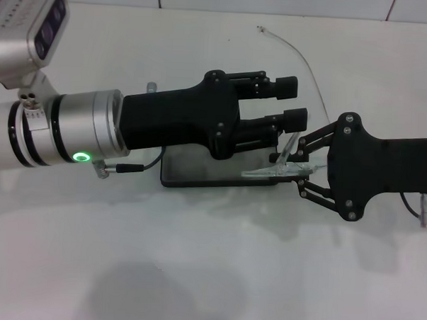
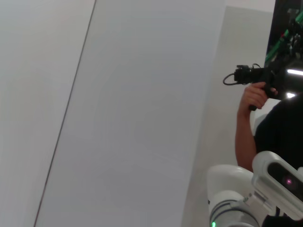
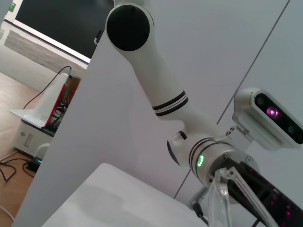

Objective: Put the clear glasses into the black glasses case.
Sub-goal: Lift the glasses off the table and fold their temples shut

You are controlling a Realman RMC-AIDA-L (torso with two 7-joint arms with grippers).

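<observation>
Clear glasses sit pinched in the right gripper at centre right of the head view, its fingers closed narrow on them, just over the right end of the black glasses case. The left gripper, fingers parted wide, hovers above the case. Judging by this, the right gripper is holding the glasses still while the left works at their upright arm. No lettering is readable.

A transparent, colourless plastic pair of glasses is seen between the matte black jaws of the right gripper. A slim matte black rectangular case is seen under the black left gripper, on a white table.
</observation>
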